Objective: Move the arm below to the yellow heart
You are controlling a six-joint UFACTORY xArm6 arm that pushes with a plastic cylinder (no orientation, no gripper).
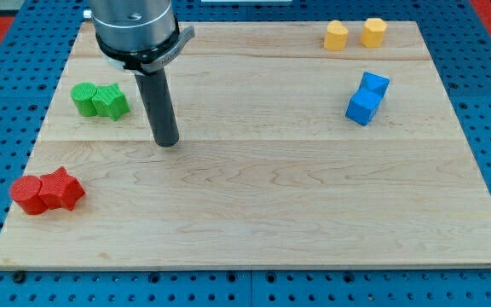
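Red blocks, a cylinder (pixel 26 194) touching a star (pixel 62 189), lie nearest at the view's bottom left, and my tip (pixel 167 141) stands bare on the wooden board (pixel 254 213), touching nothing, just right of the green pair (pixel 100 101). The blue pair (pixel 367 97) lies between me and the view's top right, where two yellow blocks sit. I judge the left one to be the yellow heart (pixel 337 35), though its shape is small; a straight run could knock the blue pair, or I could stop under the wrong yellow block (pixel 374 32).
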